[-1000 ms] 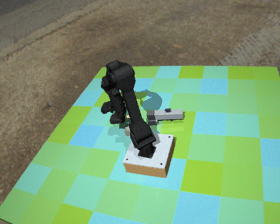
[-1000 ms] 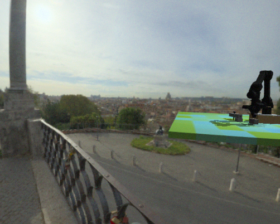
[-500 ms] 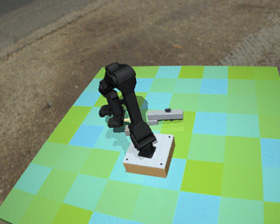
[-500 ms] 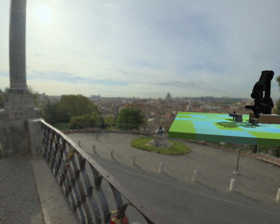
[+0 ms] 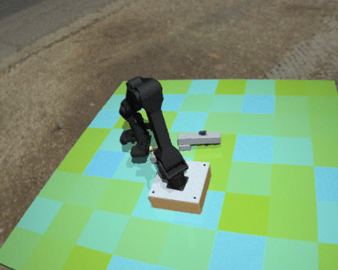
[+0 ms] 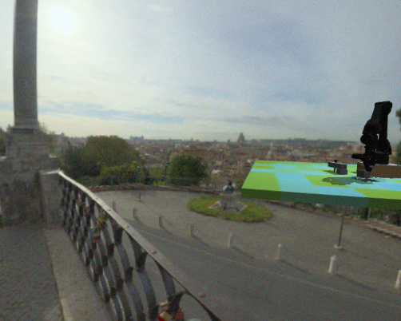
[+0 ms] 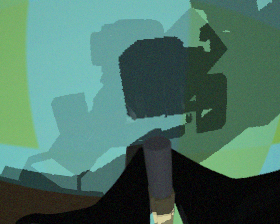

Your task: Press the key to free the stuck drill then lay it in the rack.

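My gripper is shut on the drill, a dark grey cylinder with a tan and brass lower part. The drill points away from the black fingers in the wrist view; a bit of its tan part shows in the top view. The small grey rack stands beside the arm's base, close to the gripper and partly hidden by the arm. The long grey block lies apart from the gripper, with the small dark key on top.
The arm's base box, white-topped with brown sides, stands near the rack. The checkered table top carries everything. The arm's shadow falls across it in the wrist view.
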You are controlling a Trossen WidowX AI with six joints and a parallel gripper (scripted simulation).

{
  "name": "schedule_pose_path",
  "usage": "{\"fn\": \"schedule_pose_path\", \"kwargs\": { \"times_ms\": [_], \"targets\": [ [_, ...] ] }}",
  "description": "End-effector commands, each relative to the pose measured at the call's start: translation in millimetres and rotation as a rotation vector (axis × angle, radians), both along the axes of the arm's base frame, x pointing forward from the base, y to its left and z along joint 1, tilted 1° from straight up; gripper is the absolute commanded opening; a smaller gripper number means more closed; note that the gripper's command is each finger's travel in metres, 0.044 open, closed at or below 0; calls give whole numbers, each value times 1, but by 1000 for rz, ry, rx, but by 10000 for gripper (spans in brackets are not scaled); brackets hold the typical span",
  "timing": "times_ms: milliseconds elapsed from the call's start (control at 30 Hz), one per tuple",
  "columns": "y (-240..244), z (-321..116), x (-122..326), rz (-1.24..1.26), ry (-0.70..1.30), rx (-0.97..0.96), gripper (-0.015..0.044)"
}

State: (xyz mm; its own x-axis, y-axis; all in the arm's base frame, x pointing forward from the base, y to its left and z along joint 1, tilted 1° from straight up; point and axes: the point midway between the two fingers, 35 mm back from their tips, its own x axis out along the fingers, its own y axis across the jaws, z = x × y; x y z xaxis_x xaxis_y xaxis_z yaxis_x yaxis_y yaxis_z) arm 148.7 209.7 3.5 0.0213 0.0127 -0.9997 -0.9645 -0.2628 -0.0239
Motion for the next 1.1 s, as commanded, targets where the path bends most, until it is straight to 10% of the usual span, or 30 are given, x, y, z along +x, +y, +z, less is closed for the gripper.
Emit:
{"fn": "schedule_pose_path", "kwargs": {
  "times_ms": [0, 1067],
  "targets": [
    [-3, -8, -3, -3, 8, -7, 0],
    [-2, -38, -3, -3, 8, -8, 0]
  ]
}}
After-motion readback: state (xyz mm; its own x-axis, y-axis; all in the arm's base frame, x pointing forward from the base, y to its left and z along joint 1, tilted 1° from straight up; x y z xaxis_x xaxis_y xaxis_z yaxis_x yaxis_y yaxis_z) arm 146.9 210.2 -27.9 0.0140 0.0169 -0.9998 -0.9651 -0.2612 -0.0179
